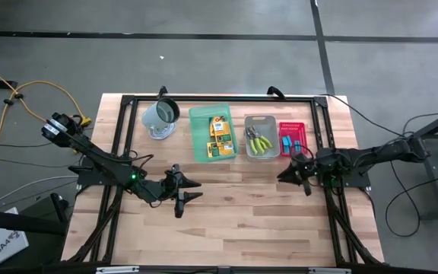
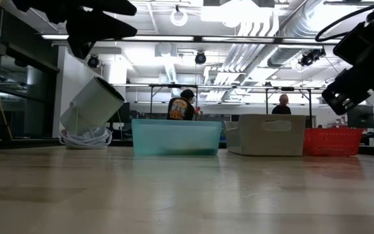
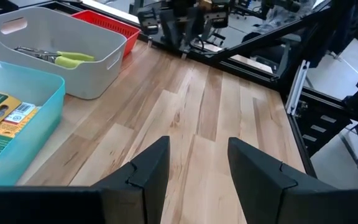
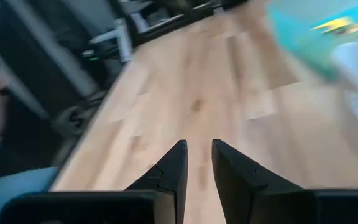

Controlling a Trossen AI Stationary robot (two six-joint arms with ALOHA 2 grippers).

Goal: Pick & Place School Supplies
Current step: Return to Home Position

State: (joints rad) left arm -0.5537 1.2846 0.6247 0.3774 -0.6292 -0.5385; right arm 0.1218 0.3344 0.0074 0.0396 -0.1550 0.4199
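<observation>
The three yellow-orange printed boxes lie in the green tray. Their print is too small to read. The two plier-like tools with yellow-green handles lie in the grey tray, and the cyan-blue pieces are in the red tray. The left hand hangs over the bare desk in front of the green tray, its fingers partly open and holding nothing. The right hand is just in front of the red tray, empty, with only a narrow gap between its fingers.
</observation>
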